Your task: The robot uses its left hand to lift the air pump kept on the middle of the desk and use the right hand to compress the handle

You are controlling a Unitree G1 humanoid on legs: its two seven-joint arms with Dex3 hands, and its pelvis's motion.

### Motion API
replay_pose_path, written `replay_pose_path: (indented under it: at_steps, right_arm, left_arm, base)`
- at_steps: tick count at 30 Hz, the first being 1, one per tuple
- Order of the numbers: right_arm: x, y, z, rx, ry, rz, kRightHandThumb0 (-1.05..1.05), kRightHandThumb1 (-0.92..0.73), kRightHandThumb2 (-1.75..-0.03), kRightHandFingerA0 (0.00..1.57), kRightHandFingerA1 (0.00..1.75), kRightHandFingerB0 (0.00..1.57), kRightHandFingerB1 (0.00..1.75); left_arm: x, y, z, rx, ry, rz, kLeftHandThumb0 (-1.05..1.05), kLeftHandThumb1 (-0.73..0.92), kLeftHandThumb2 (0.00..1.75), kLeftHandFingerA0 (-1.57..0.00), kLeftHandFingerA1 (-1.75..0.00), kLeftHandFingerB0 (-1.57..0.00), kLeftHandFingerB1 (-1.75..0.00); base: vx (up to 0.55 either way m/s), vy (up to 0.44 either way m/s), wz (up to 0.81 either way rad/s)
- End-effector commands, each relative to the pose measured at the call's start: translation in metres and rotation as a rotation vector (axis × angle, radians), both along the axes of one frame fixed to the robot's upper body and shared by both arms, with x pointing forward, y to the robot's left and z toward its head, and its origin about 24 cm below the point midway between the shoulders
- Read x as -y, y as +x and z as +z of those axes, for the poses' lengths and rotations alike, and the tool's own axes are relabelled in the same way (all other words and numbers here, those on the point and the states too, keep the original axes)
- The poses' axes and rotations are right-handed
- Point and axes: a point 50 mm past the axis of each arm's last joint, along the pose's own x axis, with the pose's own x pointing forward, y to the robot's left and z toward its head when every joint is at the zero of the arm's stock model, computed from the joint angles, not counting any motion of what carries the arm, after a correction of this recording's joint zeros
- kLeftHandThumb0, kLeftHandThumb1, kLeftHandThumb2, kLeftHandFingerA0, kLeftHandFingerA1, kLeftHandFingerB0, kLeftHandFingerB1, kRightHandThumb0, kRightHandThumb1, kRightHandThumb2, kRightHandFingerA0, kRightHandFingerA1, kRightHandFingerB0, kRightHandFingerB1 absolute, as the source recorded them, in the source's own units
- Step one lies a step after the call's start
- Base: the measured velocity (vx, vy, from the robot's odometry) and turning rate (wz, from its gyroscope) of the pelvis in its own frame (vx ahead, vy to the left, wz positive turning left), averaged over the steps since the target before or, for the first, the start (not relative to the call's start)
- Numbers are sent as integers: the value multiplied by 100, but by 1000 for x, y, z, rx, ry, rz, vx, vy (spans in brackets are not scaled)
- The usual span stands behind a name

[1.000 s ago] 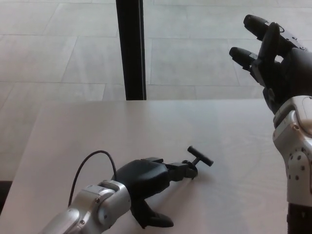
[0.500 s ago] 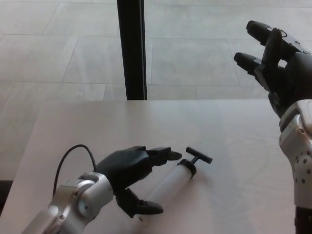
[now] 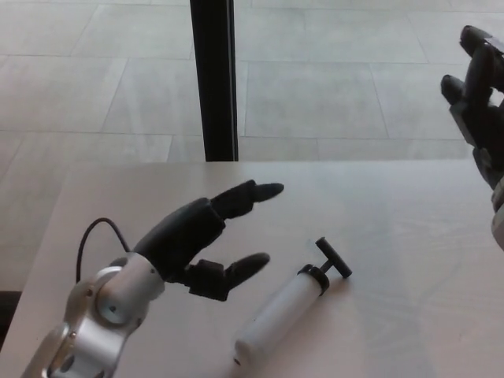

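Bare indoor room: pale desk [image 3: 394,205], tiled floor [image 3: 102,79], black post [image 3: 213,79].

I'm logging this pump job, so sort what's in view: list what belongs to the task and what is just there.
Belongs to the job:
- air pump, lying on the desk, nothing holding it
- its T-handle
- left hand, open beside the pump
- right hand, open, raised at the picture's right edge
- desk

Just there:
- black post behind the desk
- tiled floor
- black cable at the left wrist

Pale wooden desk [image 3: 394,197], grey tiled floor [image 3: 94,71], black upright post [image 3: 213,79]
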Motion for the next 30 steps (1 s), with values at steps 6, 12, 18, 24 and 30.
replay_pose_path:
  at_steps: [6,12,18,24,30]
  right_arm:
    - [279,-167,6,-149,-148,-662,-89,-92,-74,23,64,25,42]
    - [319,-239,-9,-271,-215,-942,-90,-92,-74,27,75,29,50]
    - [336,-309,-24,-363,-173,-1171,-84,-92,-78,19,78,18,50]
    - [333,-324,-58,-403,-97,-1200,-86,-91,-78,21,82,14,53]
    - [319,-325,-106,-485,-1,-1178,-85,-77,-108,31,86,16,57]
  left_arm:
    - [-347,-202,20,260,-1443,737,-75,69,99,-13,-59,-6,-47]
    - [-380,-285,-16,422,-1517,1135,-69,84,64,-20,-68,-15,-44]
    - [-378,-368,-53,534,-1580,1717,-60,91,67,-32,-75,-21,-40]
    - [-360,-398,-79,432,-1516,1894,-59,92,66,-24,-57,-21,-42]
    - [-342,-410,-99,309,-1449,1962,-55,91,66,-30,-69,-25,-47]
  base:
    - [0,0,0]
    - [0,0,0]
    - [0,0,0]
    - [0,0,0]
    - [0,0,0]
